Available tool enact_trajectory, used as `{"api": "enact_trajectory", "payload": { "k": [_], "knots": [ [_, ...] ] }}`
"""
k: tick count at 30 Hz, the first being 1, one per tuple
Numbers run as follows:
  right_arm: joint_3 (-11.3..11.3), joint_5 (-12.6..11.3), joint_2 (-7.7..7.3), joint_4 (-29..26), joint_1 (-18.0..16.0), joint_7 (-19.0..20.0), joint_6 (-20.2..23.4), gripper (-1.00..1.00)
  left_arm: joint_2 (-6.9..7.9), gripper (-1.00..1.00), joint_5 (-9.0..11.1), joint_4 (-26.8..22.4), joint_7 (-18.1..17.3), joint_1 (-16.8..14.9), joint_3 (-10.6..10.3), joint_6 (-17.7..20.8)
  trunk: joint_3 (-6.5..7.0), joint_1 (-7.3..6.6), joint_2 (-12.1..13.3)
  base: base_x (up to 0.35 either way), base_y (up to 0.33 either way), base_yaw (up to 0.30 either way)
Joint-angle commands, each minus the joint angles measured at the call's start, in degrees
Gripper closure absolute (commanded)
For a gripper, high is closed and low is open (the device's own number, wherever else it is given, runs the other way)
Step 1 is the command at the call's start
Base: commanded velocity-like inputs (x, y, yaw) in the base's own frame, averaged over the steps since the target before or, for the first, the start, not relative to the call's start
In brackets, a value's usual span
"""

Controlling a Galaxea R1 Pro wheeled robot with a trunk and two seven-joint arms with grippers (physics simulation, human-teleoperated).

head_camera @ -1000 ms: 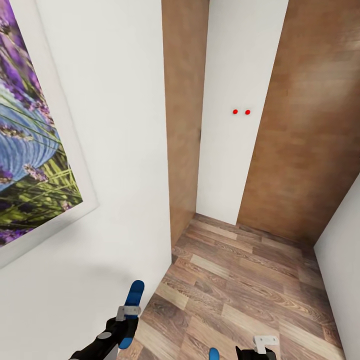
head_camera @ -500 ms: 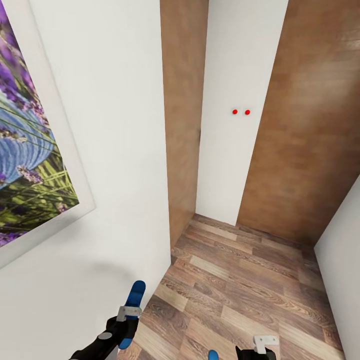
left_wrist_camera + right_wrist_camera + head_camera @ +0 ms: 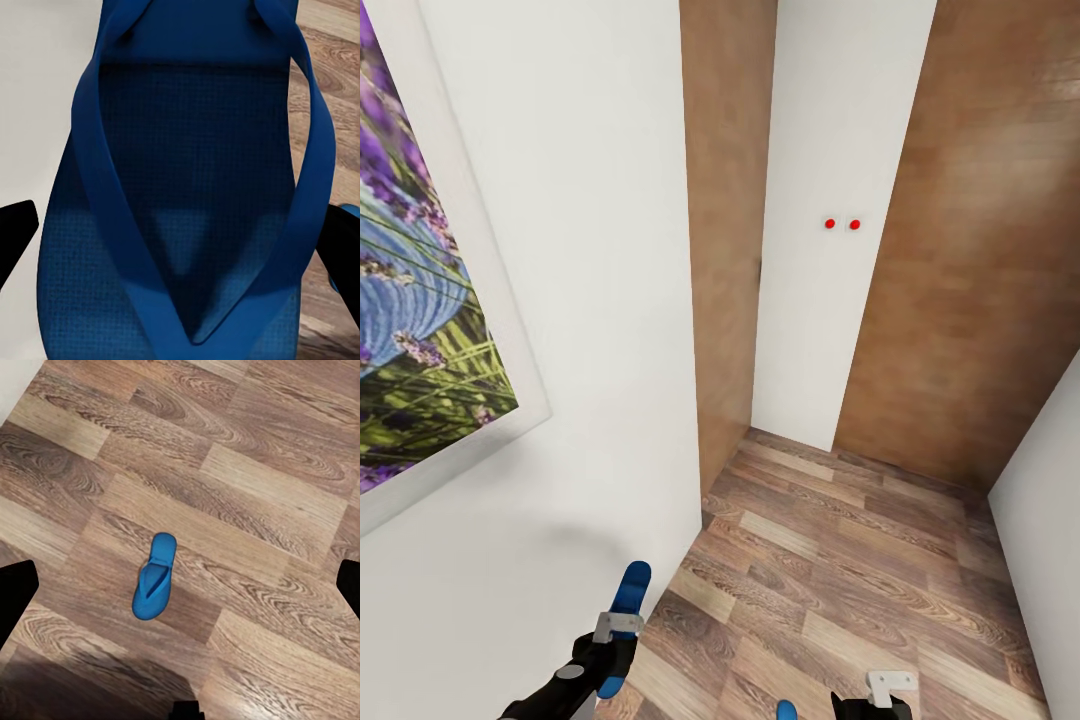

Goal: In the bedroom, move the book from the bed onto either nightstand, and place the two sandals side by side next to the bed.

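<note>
Bright blue and flat, one sandal [image 3: 624,612] is pinched tight in the left gripper [image 3: 612,640]. The other sandal [image 3: 154,577] lies on the wood floor [image 3: 247,472] under the wide-open, empty right gripper [image 3: 880,700].

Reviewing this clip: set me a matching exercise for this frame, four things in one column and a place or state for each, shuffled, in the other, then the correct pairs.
Things:
1. sandal in the left gripper
2. second sandal
3. lavender picture
4. two red dots

Places or states:
A. on the white wall at the robot's left
B. lying flat on the wood-plank floor, under the open right gripper
C. on the narrow white panel ahead
D. clamped between the fingers, off the floor

Pairs: 1-D, 2-B, 3-A, 4-C
</note>
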Motion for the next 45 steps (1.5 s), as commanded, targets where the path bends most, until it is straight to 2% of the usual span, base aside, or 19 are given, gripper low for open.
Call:
{"api": "enact_trajectory", "payload": {
  "k": [1, 30, 45],
  "knots": [
    [-0.47, 0.44, 0.05, 0.04, -0.05, 0.41, -0.20, -1.00, 0.01, 1.00, 0.52, 0.07, 0.24, -0.06, -0.49, -0.22, -0.12, 0.03, -0.12, 0.000, 0.000, 0.000],
    [-0.47, 0.37, 0.30, 0.04, -0.05, 0.41, -0.20, -1.00, 0.01, 1.00, 0.52, 0.11, 0.17, -0.06, -0.49, -0.13, -0.12, 0.03, -0.12, 0.000, 0.006, 0.000],
    [-0.47, 0.36, 0.33, 0.04, -0.05, 0.41, -0.20, -1.00, -0.04, 1.00, 0.43, 0.15, -0.26, -0.06, -0.49, 0.36, -0.12, 0.03, -0.12, 0.000, 0.023, -0.091]
  ]
}}
